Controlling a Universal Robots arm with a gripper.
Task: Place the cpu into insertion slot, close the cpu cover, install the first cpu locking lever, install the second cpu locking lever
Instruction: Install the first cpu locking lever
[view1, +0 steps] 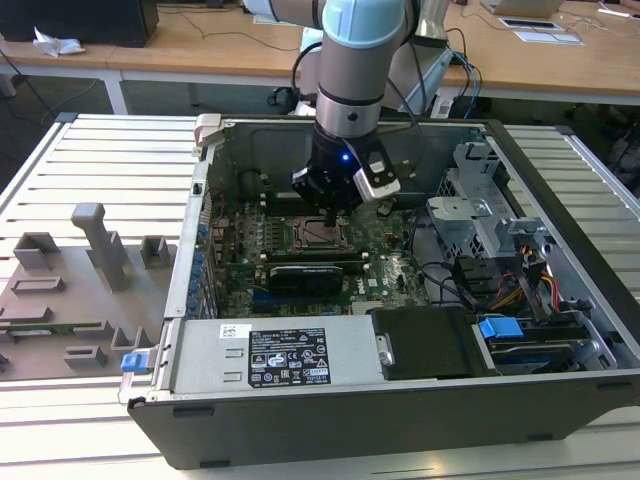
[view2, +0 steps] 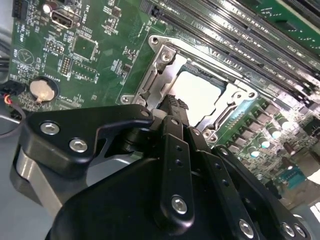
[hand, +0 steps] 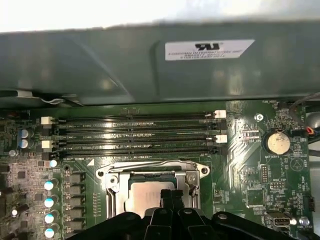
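The cpu lies flat in the insertion slot on the green board, its silvery top showing. The cpu cover lies down around it as a silvery frame. My gripper hangs just over the slot's edge, above one side of the cpu. Its black fingers are pressed together with nothing between them. In the first wrist view a thin metal rod runs along the frame's side toward the memory slots. The gripper hides the near side of the slot.
Long black memory slots run beside the socket. A coin battery sits on the board. The open computer case has a labelled metal box in front and a drive cage on the exterior view's right. A grey fixture plate lies outside.
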